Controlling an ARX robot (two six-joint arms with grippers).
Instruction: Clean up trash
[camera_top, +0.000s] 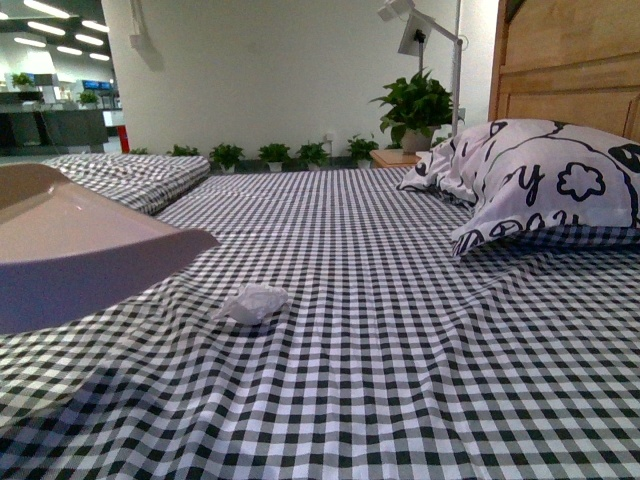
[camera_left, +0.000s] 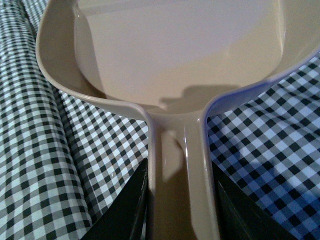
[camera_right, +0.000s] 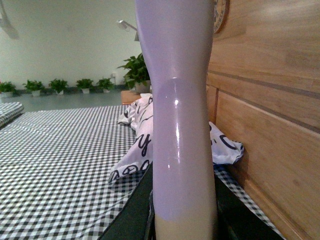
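Observation:
The trash (camera_top: 250, 303), a small crumpled white paper wad, lies on the black-and-white checked bedsheet (camera_top: 400, 380) left of centre. The pale pinkish-beige dustpan (camera_top: 70, 250) hangs just left of it and a little above the sheet. In the left wrist view my left gripper (camera_left: 181, 200) is shut on the dustpan (camera_left: 180, 55) by its handle, and the pan is empty. My right gripper (camera_right: 182, 200) is shut on the brush handle (camera_right: 180, 125), a glossy lilac shaft held upright; the bristles are out of view. Neither arm shows in the front view.
A white pillow (camera_top: 545, 180) with black cartoon prints lies at the right against the wooden headboard (camera_top: 570, 60). A second checked mattress (camera_top: 130, 175) lies at the back left. Potted plants (camera_top: 415, 105) and a lamp stand (camera_top: 455, 60) stand beyond the bed.

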